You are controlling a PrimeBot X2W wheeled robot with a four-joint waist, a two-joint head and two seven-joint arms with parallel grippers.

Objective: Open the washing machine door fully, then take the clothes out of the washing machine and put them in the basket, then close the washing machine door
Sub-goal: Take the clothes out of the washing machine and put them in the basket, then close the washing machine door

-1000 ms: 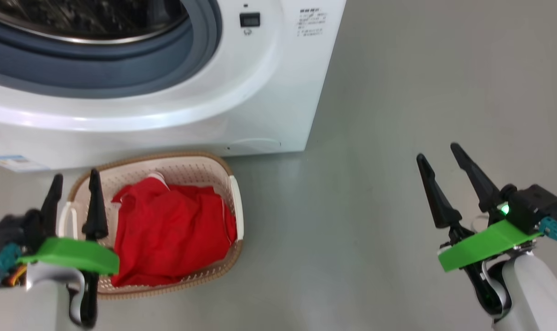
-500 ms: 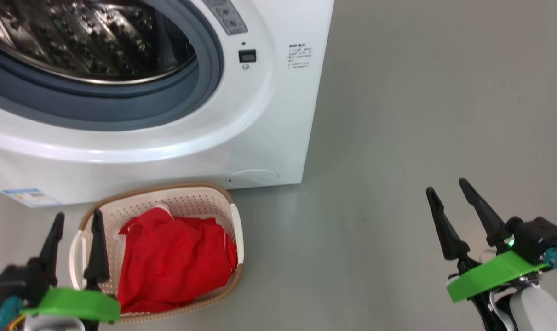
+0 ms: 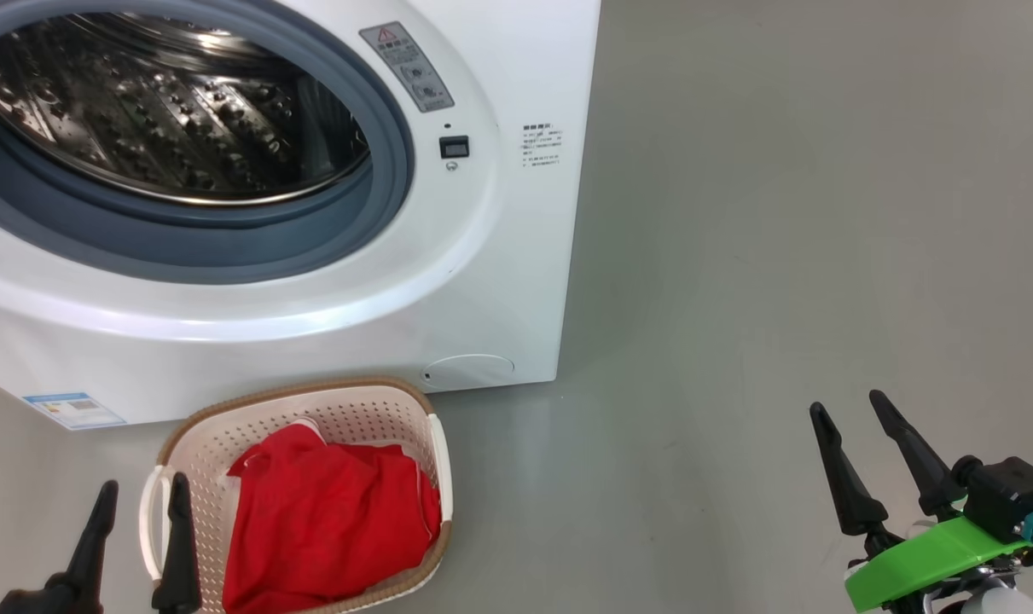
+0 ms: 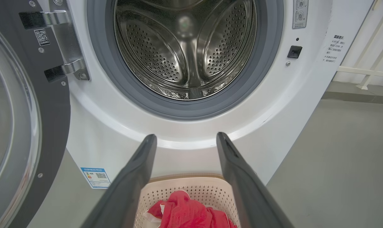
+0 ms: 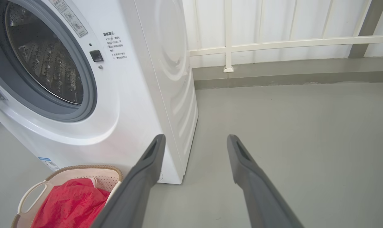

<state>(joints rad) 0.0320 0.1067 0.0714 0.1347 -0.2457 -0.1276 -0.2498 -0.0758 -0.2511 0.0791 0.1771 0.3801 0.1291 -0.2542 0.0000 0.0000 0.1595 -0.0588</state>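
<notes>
Just beyond the left gripper [image 4: 186,136], spread empty like the right gripper [image 3: 846,405], the clothes [image 3: 328,520] lie in the basket [image 3: 226,424]; leftward the washing machine door [image 4: 55,126] stands open, and a glancing push could slip off its glossy rim.

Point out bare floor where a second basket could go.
Bare grey floor spreads right of the washing machine, up to the right pincer. Crowded: the basket of red clothes sits before the machine's front, the open door at its left.
</notes>
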